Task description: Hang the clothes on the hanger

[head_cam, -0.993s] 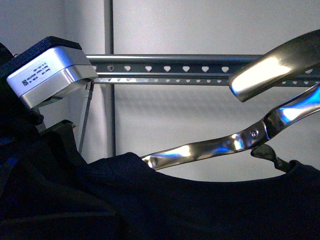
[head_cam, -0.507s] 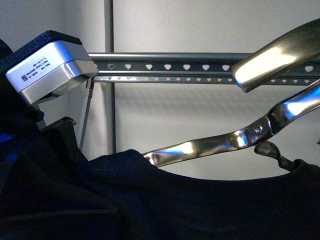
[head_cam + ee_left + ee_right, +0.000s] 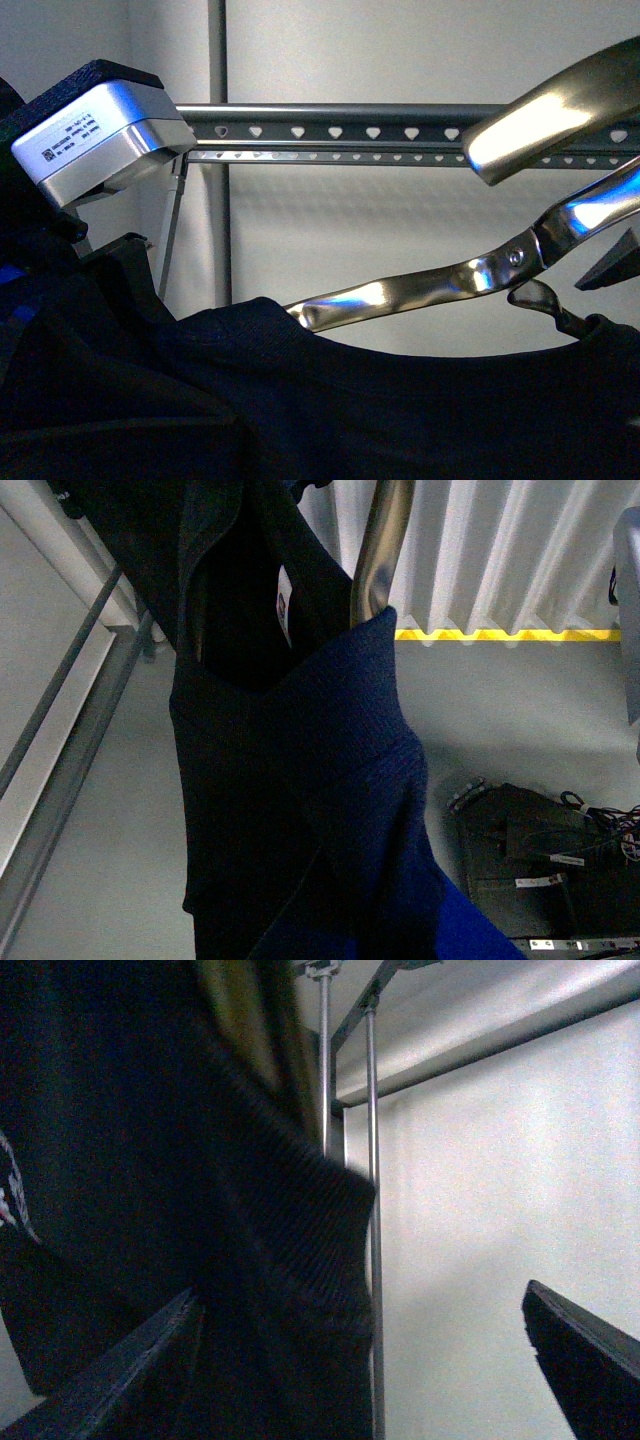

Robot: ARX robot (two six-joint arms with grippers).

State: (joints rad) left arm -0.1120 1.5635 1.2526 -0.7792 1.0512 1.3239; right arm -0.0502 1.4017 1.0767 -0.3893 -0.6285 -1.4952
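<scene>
The black T-shirt [image 3: 380, 400] fills the bottom of the front view, draped on a shiny brass-coloured coat hanger [image 3: 420, 285]. Behind it runs the grey rack's rail [image 3: 340, 132] with heart-shaped holes. My left gripper [image 3: 125, 275] is at the left, shut on the T-shirt, its jaws buried in cloth. In the left wrist view the T-shirt [image 3: 290, 780] hangs with its collar and label showing. My right gripper [image 3: 350, 1360] is open, with a fold of the T-shirt [image 3: 200, 1210] beside one finger [image 3: 110, 1380]. The printed graphic [image 3: 8, 1195] shows at the edge.
The rack's thin upright rods [image 3: 375, 1210] stand before a pale wall. Below, in the left wrist view, a grey floor carries a yellow line [image 3: 500, 634] and black equipment with cables [image 3: 530, 870]. A grey post [image 3: 217, 200] stands behind the rail.
A dark fingertip of my right gripper has come into the front view at the right edge. The left arm, shirt and coat hanger have shifted only slightly.
</scene>
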